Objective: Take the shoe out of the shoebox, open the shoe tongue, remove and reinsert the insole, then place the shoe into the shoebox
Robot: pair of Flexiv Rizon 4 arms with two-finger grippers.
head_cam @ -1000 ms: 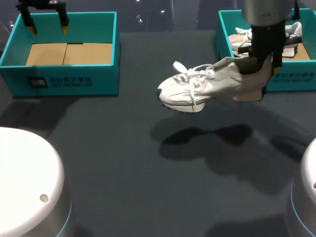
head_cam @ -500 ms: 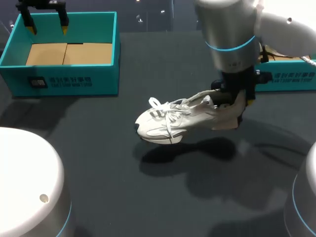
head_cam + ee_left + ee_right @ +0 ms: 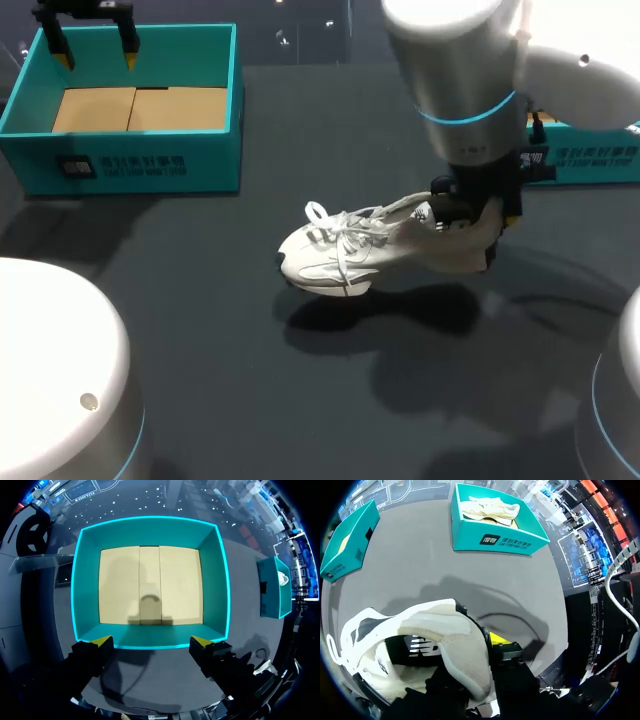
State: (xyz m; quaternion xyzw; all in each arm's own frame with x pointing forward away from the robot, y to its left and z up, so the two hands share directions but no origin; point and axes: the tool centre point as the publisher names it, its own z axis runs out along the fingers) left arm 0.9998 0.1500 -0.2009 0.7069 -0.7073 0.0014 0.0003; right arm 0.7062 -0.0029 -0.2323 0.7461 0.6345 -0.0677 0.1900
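Observation:
A white lace-up shoe [image 3: 370,250] hangs just above the middle of the dark table, toe pointing left, with its shadow under it. My right gripper [image 3: 492,222] is shut on the shoe's heel collar. In the right wrist view one yellow fingertip [image 3: 500,640] shows outside the heel [image 3: 445,630]; the other finger is hidden inside the shoe. The teal shoebox [image 3: 590,155] at the back right is mostly hidden behind my right arm. It holds a second shoe [image 3: 490,507]. My left gripper [image 3: 93,45] hovers open over the near rim of the left box, holding nothing.
An empty teal box [image 3: 140,165] with a cardboard floor stands at the back left, below my open left gripper [image 3: 152,642]. Its rim [image 3: 150,522] lies ahead of the fingers. Both boxes' walls [image 3: 495,537] rise from the tabletop.
My right arm carried the shoe from beside the right shoebox leftward and down toward the table's middle. In the last half second it barely shifted. The left arm stayed still.

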